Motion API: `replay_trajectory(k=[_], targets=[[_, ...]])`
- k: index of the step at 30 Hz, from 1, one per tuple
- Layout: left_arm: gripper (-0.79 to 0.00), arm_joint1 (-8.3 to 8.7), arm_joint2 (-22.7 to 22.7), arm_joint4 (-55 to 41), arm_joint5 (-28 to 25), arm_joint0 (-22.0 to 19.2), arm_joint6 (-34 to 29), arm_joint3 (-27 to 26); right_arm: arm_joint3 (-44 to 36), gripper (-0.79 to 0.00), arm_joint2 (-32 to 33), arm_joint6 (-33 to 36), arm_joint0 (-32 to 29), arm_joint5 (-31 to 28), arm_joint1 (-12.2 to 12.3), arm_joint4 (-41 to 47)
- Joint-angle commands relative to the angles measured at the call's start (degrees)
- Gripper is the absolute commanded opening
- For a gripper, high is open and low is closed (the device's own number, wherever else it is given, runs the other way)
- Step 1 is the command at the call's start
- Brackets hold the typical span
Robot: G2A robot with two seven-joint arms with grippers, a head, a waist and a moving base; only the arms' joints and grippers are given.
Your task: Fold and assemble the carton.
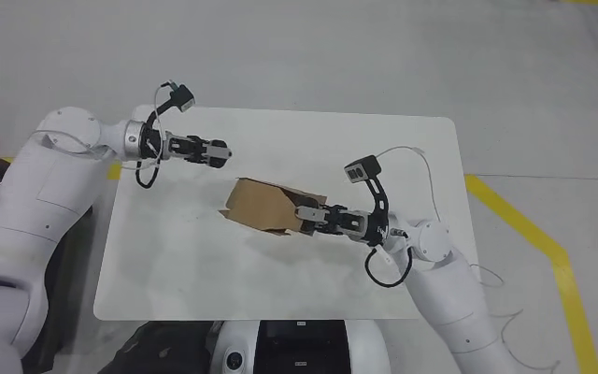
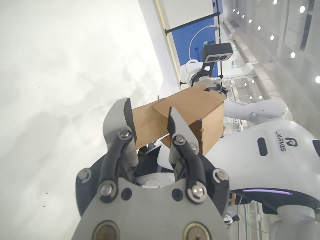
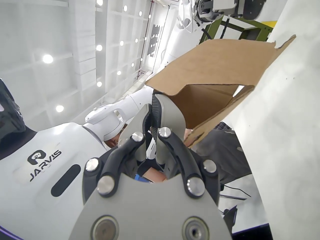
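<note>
A brown cardboard carton (image 1: 263, 204), partly opened into a tube, is held up on its side above the middle of the white table (image 1: 177, 262). My right gripper (image 1: 306, 218) is at the carton's open end toward the right, shut on a flap's edge (image 3: 162, 92). In the right wrist view the carton (image 3: 215, 61) shows its hollow inside. My left gripper (image 1: 219, 151) hovers open a short way from the carton's far left corner, touching nothing. The left wrist view has its spread fingertips (image 2: 128, 116) in front of the carton (image 2: 192, 106), with nothing between them.
The table's right edge (image 1: 460, 187) borders grey floor with a yellow line (image 1: 537, 238). Bare tabletop lies on the left and front of the carton. The robot's torso (image 2: 270, 146) stands behind the carton in the left wrist view.
</note>
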Motion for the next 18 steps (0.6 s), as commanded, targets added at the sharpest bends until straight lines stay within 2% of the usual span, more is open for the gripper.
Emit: replay_trajectory(k=[1,5,18], targets=[[0.0,0.12,0.1,0.2,0.5,0.1,-0.5,-1.1,0.4,-0.785,-0.2,1.0,0.7,0.2,0.0,1.4],[0.0,-0.03,0.1,-4.2,2.4,0.2,-2.4,-1.8,1.6,-0.785,-0.6,2.6,2.1,-0.1,0.1,3.1],[0.0,-0.04,0.1,-4.2,2.5,0.3,-2.0,-2.0,2.5,-0.785,-0.9,2.9,3.0,-0.7,0.0,3.6]])
